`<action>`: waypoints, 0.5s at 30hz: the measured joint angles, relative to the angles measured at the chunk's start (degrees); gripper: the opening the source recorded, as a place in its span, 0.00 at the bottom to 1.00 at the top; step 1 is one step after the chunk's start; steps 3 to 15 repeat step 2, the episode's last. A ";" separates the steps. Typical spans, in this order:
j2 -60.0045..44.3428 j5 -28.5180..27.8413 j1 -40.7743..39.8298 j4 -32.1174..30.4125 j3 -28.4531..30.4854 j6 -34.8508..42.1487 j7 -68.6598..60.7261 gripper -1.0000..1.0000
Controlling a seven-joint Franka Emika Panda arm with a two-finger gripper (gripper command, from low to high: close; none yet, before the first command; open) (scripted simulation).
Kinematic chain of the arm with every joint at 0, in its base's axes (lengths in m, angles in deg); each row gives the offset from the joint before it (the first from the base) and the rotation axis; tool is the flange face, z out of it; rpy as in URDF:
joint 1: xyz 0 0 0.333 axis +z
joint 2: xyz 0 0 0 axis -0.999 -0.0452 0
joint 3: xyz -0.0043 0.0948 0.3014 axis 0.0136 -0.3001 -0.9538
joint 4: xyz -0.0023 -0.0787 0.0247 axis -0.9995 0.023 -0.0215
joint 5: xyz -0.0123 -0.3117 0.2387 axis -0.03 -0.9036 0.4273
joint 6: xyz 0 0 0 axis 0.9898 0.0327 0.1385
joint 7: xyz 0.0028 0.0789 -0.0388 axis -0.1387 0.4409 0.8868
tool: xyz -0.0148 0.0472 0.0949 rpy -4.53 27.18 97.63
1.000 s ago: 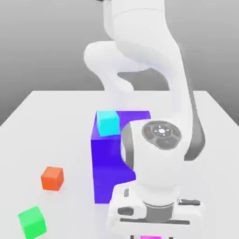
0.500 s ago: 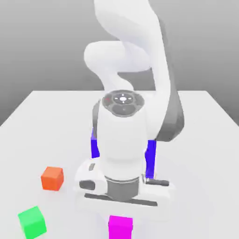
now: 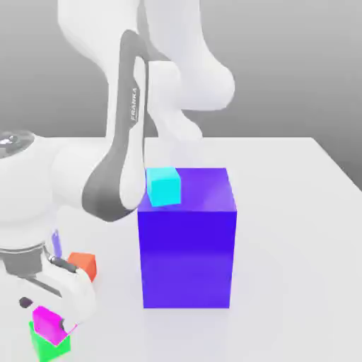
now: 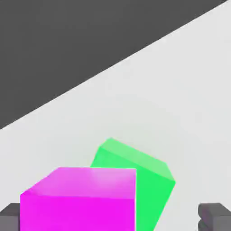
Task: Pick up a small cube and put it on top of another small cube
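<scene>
So, going from the exterior view's left: the gripper (image 4: 112, 219) is down near the front corner of the table (image 3: 297, 247), and its fingers are wide open. The magenta cube (image 3: 51, 325) sits between them, right up beside one finger, with a clear gap to the other, so it's not pinched from both sides. It looks kinda tilted in the exterior view.

The green cube (image 3: 49, 348) is lower down, partly covered by the magenta one in both views. They overlap, but honestly I can't tell if they're actually touching. In the hand view the green one is turned at an angle to the magenta one.

Next along is the orange-red cube (image 3: 84, 264) on the table, partly hidden behind the hand. The arm (image 3: 117, 170) comes down over that side, in front of the stuff at the back.

Then there's the cyan cube (image 3: 164, 187), sitting on top of the big blue-violet block (image 3: 187, 258), over at its left edge in the exterior view. The block stands upright on the table, well apart from the green cube.
</scene>
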 joint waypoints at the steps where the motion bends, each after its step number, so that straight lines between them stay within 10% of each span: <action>1: 1.70 -0.58 0.18 -0.10 0.32 1.58 0.40 1.00; 15: 3.58 -1.22 0.38 -0.21 0.66 3.33 0.85 1.00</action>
